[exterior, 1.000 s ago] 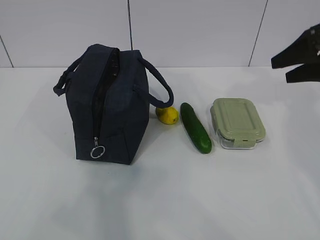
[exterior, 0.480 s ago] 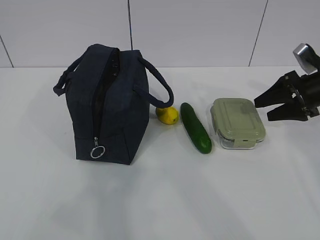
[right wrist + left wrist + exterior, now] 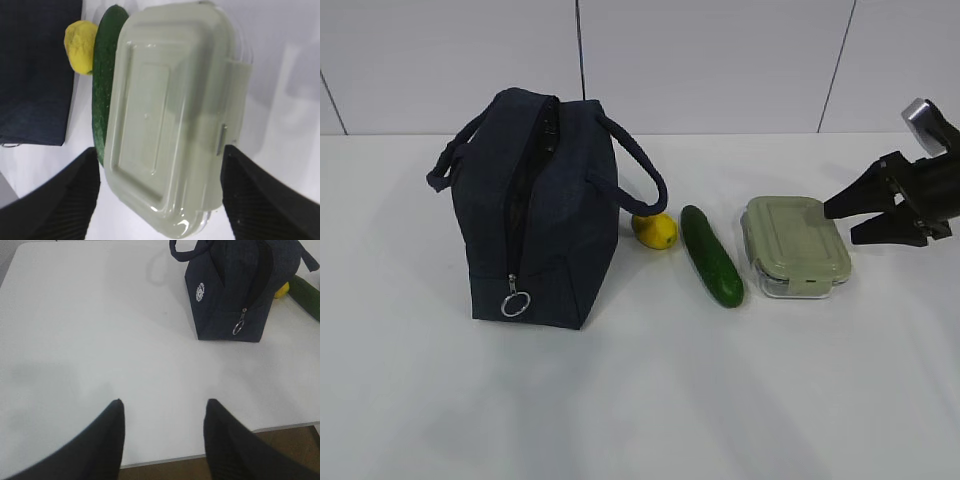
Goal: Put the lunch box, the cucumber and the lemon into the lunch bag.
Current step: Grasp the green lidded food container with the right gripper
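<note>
The lunch bag (image 3: pixel 535 215) stands at the left with its zipper open along the top. Right of it in a row lie the lemon (image 3: pixel 655 230), the cucumber (image 3: pixel 710 255) and the lunch box (image 3: pixel 795 245) with its sage-green lid. My right gripper (image 3: pixel 840 224) is open, just right of the lunch box and slightly above it. In the right wrist view its jaws (image 3: pixel 160 150) stand apart on either side of the lunch box (image 3: pixel 170 100), not touching it. My left gripper (image 3: pixel 164 407) is open and empty over the table's near edge, well away from the bag (image 3: pixel 225 300).
The white table (image 3: pixel 640 400) ends at a white panelled wall behind. The left wrist view shows the table's front edge (image 3: pixel 165 458) just under the left gripper, and the bag's silver zipper ring (image 3: pixel 237 329) hanging at the front.
My right gripper has come down from the upper right and moved left, ending close beside the lunch box. The bag, lemon, cucumber and lunch box have not moved.
</note>
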{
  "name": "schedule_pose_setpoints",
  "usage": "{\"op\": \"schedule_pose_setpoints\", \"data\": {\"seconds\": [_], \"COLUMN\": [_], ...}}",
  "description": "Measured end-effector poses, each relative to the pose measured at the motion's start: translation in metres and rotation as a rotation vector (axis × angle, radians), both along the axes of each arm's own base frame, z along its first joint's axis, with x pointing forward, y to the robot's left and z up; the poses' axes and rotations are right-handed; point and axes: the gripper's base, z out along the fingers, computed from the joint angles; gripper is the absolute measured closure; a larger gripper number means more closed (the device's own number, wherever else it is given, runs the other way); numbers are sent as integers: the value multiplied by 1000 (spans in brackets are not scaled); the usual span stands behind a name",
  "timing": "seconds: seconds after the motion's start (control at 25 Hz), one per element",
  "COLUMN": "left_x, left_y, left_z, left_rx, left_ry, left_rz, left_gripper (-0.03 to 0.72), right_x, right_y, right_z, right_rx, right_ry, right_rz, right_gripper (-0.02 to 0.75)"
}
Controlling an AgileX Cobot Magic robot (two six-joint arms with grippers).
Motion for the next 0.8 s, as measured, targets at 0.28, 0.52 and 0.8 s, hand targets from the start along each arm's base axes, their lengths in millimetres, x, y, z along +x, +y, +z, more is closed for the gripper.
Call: {"op": "schedule_pose_setpoints", "data": {"seconds": [0.28, 0.52, 0.8], "left_x": [0, 0, 0], "left_y": [0, 0, 0], "left_z": [0, 0, 0], "left_rx": [0, 0, 0], "left_ry": [0, 0, 0], "left_rz": [0, 0, 0], "left_gripper": [318, 318, 318], "right_x": [4, 7, 9], "right_y": [-3, -2, -2], "right_z": [-1, -4, -24], "right_rx": [-32, 5, 26], "right_ry": [-22, -43, 3], "right_rz": [-39, -60, -63], "right_gripper": [178, 178, 178]}}
